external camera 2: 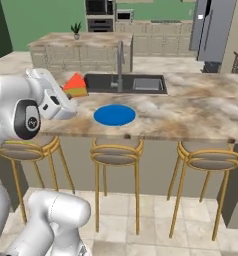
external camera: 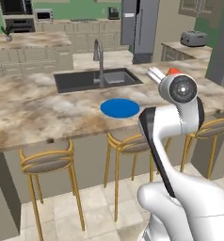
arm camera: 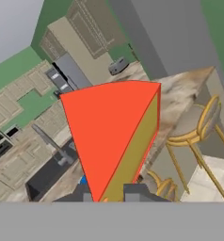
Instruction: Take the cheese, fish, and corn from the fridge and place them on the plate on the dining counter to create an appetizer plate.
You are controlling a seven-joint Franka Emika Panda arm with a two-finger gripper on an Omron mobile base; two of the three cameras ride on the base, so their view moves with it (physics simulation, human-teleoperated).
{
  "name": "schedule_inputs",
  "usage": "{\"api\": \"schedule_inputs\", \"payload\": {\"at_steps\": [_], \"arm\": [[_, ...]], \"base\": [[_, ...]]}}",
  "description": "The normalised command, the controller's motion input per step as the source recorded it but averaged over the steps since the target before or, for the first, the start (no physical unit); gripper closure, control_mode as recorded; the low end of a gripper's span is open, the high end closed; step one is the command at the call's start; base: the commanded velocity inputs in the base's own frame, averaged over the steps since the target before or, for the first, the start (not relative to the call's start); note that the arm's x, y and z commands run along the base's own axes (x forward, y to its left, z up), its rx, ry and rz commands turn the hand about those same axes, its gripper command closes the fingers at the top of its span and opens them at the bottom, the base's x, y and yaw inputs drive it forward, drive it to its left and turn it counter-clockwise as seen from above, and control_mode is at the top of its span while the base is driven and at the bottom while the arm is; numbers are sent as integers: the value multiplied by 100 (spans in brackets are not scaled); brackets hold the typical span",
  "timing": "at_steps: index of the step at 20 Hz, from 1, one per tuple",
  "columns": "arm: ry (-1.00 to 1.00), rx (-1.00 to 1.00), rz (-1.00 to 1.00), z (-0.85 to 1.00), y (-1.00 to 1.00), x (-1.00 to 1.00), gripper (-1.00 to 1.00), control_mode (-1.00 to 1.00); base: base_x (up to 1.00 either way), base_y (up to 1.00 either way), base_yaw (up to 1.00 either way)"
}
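My gripper point(arm camera: 111, 195) is shut on the cheese point(arm camera: 114, 136), an orange wedge with a yellow side that stands up between the fingertips. From the base, the cheese point(external camera: 172, 71) point(external camera 2: 75, 85) hangs above the dining counter point(external camera: 38, 108) point(external camera 2: 191, 110), off to one side of the blue plate point(external camera: 120, 108) point(external camera 2: 114, 115), which lies bare near the counter's front edge. The grey fridge point(external camera: 140, 26) point(external camera 2: 211, 30) stands far behind. The fish and the corn are out of view.
A dark sink point(external camera: 95, 80) with a grey faucet point(external camera: 99, 54) sits behind the plate. Gold stools point(external camera: 48, 162) point(external camera 2: 116, 152) line the counter's near side. A toaster point(external camera: 194, 38) rests on the far counter by the fridge.
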Motion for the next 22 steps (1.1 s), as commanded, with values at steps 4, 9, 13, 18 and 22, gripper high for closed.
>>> {"api": "schedule_inputs", "payload": {"at_steps": [4, 9, 13, 18, 22], "arm": [[0, 0, 0, 0, 0, 0, 100, 100], [0, 0, 0, 0, 0, 0, 100, 100], [0, 0, 0, 0, 0, 0, 100, 100], [0, 0, 0, 0, 0, 0, 100, 100], [3, 0, 0, -5, -4, 13, 100, -100]], "base": [[99, -22, 0], [100, 0, 0], [99, 0, 0], [81, -8, 1], [46, -14, 0]]}}
